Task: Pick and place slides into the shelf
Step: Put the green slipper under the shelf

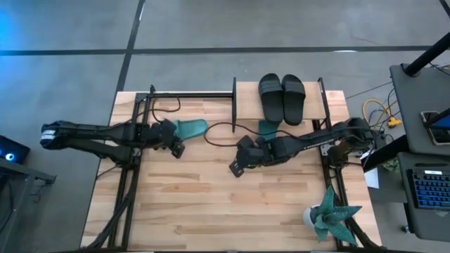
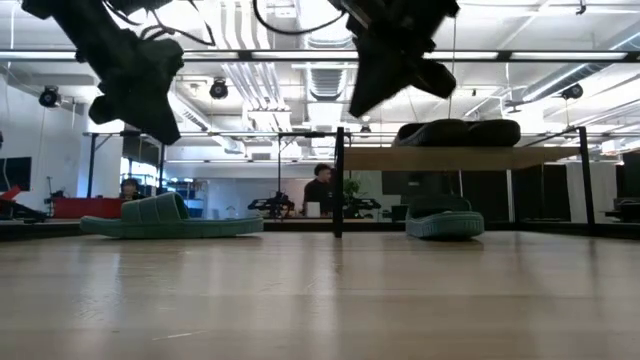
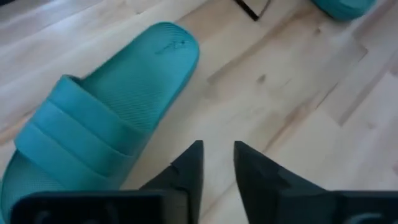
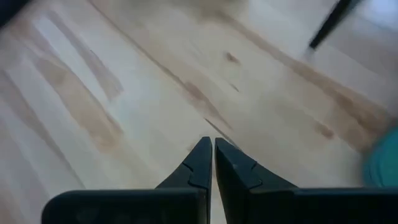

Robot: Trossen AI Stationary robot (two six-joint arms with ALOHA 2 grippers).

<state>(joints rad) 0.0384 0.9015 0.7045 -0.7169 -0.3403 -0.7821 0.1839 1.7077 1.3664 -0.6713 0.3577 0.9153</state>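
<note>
One teal slide [image 1: 190, 128] [image 2: 170, 215] [image 3: 99, 124] lies sole-down on the table, left of the shelf [image 1: 316, 102] [image 2: 450, 158]. The second teal slide [image 1: 267, 128] [image 2: 445, 218] rests on the table under the shelf's top board. The black pair [image 1: 281, 97] [image 2: 460, 132] sits side by side on that board. My left gripper [image 1: 177, 149] [image 3: 217, 152] hovers just near of the first teal slide, raised off the table, open by a narrow gap. My right gripper [image 1: 235, 169] [image 4: 212, 146] hangs above bare table, near-left of the shelf, shut and holding nothing.
A teal spiky plant [image 1: 329, 214] stands at the table's near right corner. A black cable [image 1: 218, 130] loops over the table between the first teal slide and the shelf. A black frame runs along the table's far, left and right edges. People [image 2: 322, 190] show in the room behind.
</note>
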